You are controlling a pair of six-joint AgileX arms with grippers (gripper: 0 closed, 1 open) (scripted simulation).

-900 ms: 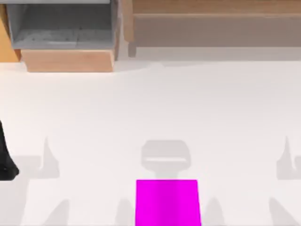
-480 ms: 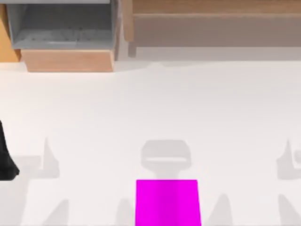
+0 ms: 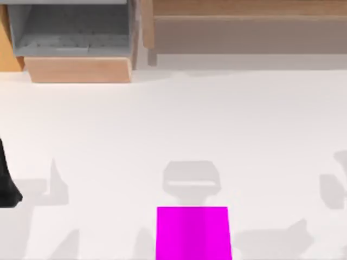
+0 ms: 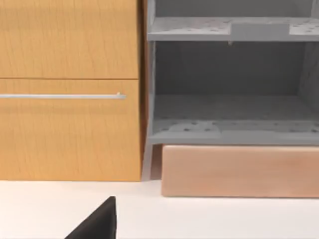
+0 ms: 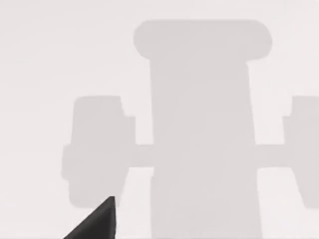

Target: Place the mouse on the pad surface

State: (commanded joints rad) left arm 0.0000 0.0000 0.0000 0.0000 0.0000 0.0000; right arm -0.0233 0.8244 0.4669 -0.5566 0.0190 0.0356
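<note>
The pad (image 3: pixel 192 233) is a flat magenta rectangle at the front middle of the white table (image 3: pixel 179 119), with nothing on it. The mouse is out of view. My left arm (image 3: pixel 6 184) is a black shape at the table's left edge. A black part of my left gripper (image 4: pixel 97 224) points toward the cabinet at the back. A black part of my right gripper (image 5: pixel 97 221) hangs over bare white table, above grey shadows.
At the back left stands a grey open shelf unit (image 3: pixel 70 30) over a light wooden box (image 3: pixel 78 69). An orange wooden cabinet with a metal handle (image 4: pixel 65 96) is beside it. A long wooden box (image 3: pixel 244 27) lines the back right.
The shadows at the table's front right have shifted and merged into a wider patch beside the pad, so the right arm has moved. The left arm and the pad have stayed put.
</note>
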